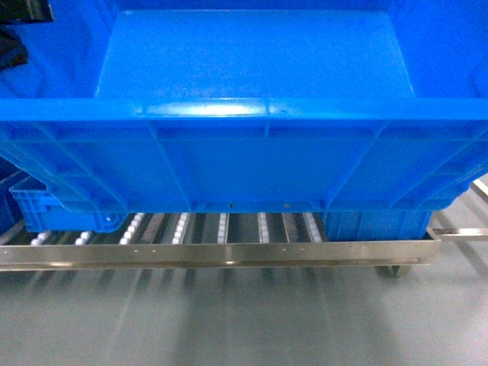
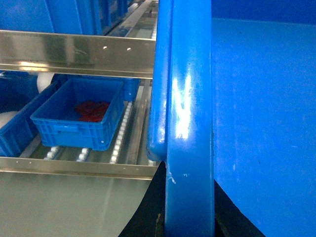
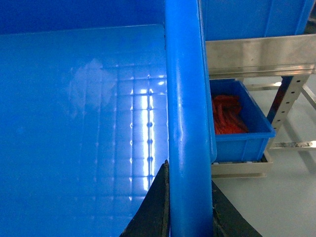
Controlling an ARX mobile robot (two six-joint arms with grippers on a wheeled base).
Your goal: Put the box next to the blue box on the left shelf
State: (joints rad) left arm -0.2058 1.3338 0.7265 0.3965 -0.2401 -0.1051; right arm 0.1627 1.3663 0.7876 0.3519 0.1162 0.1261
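I see the box [image 1: 252,164], a large bright-blue crate, filling most of the head view. It is held up in the air, just in front of the left shelf [image 1: 221,254] and a little above its steel front rail; the bottom of the crate does not touch the white rollers [image 1: 222,227].

The left gripper [image 2: 190,224] holds the thick rim of the crate on the left side: its dark fingers sit on both sides of the rim. The right gripper [image 3: 190,217] is closed on the right rim in the same way.

On the rollers, to the left, stands a small blue bin [image 2: 79,116] with something red inside [image 2: 92,110]. To the right stands another small blue bin [image 3: 242,133], also with red contents [image 3: 228,116]. Under the rack is a grey floor [image 1: 244,320].
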